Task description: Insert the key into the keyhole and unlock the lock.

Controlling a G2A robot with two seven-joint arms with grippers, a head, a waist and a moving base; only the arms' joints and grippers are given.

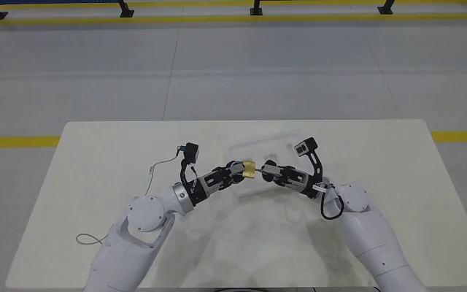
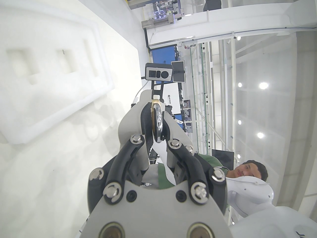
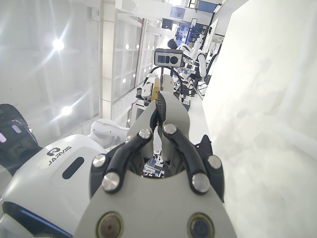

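Your left jaws are clenched on the lock point(image 2: 157, 121) and hold it in the air over the middle of the bench point(image 1: 109, 168), on the near side of the foam tray point(image 2: 102, 58). In the left wrist view its chrome shackle points back toward the wrist. Your right jaws are pressed together as well and meet the lock nose to nose. I judge that they pinch the key, for its thin dark end shows in the gap between them and the lock.

By my reckoning you are past the pickup. Both pieces are off the bench and lined up, and the right jaws stand just beside the lock's brass body. From these views you cannot tell whether the key has entered the keyhole, or whether the shackle has sprung. What I count as left is seating the key fully, turning it, and seeing the shackle come free.

The bench is plain white and matt, and the tray lies flat on it with its cut-out recesses facing up. Beyond the bench is a grey floor point(image 1: 219, 73) crossed by yellow lines. The room is a tall hall with white beams and ceiling lights.
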